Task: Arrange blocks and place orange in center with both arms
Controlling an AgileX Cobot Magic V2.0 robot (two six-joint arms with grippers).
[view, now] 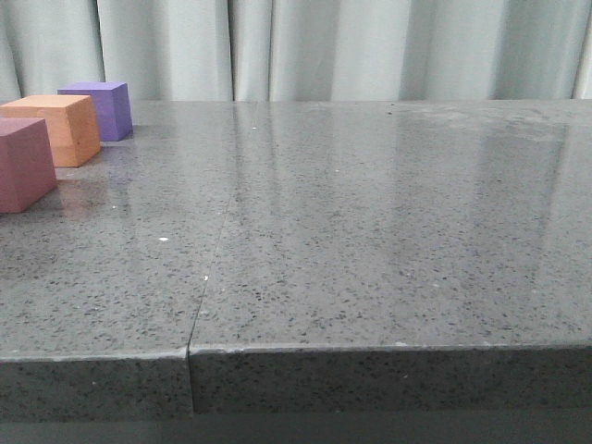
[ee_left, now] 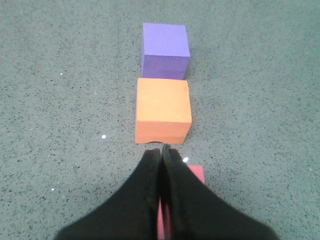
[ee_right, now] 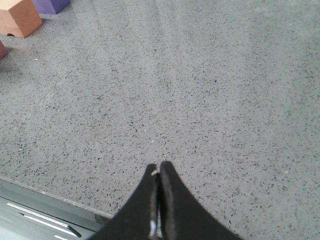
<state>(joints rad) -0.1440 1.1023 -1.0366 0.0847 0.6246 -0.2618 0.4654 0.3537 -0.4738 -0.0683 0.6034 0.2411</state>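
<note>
Three blocks stand in a row at the table's far left: a purple block [view: 102, 108] farthest back, the orange block [view: 61, 128] in the middle, a pink-red block [view: 22, 163] nearest. In the left wrist view my left gripper [ee_left: 161, 149] is shut and empty, above the pink-red block [ee_left: 196, 174], which it mostly hides; the orange block [ee_left: 163, 110] and the purple block [ee_left: 165, 50] lie beyond its tips. My right gripper [ee_right: 159, 166] is shut and empty over bare tabletop near the front edge, far from the orange block [ee_right: 18, 18]. The center [view: 305, 203] holds nothing. Neither gripper shows in the front view.
The grey speckled table [view: 388, 277] has a seam [view: 205, 277] running front to back left of the middle. Pale curtains [view: 351, 46] hang behind the far edge. Below the front edge in the right wrist view there is a metal frame [ee_right: 35, 210].
</note>
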